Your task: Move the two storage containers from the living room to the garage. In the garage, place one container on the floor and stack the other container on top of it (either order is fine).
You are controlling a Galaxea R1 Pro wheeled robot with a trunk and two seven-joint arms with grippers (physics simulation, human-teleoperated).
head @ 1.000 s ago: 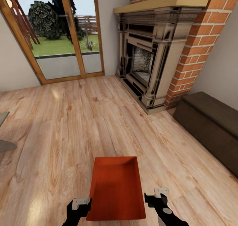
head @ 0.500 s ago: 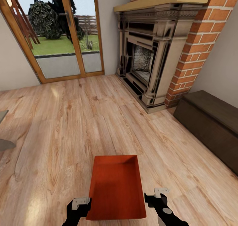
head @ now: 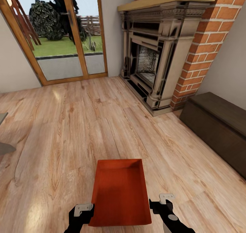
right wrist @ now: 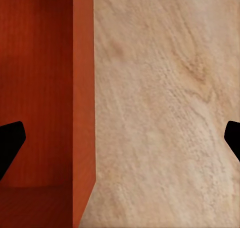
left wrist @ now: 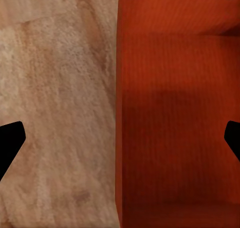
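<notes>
Both end effectors flank one orange-red storage container (head: 121, 193) above wood floor (head: 68, 130).

Bright, even daylight is coming through the glass door (head: 65, 35) and laying a pale sheen on the wood floor (head: 68, 130). Shadows are staying faint. Both wrist views are looking soft and blurry; straight lines are leaning at the head view's edges.

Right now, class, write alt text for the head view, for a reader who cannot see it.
An orange-red rectangular open-top bin sits between the left gripper and right gripper, above a light wood-plank floor. Beyond stand a red-brick fireplace, glass garden doors and a dark brown bench.
</notes>
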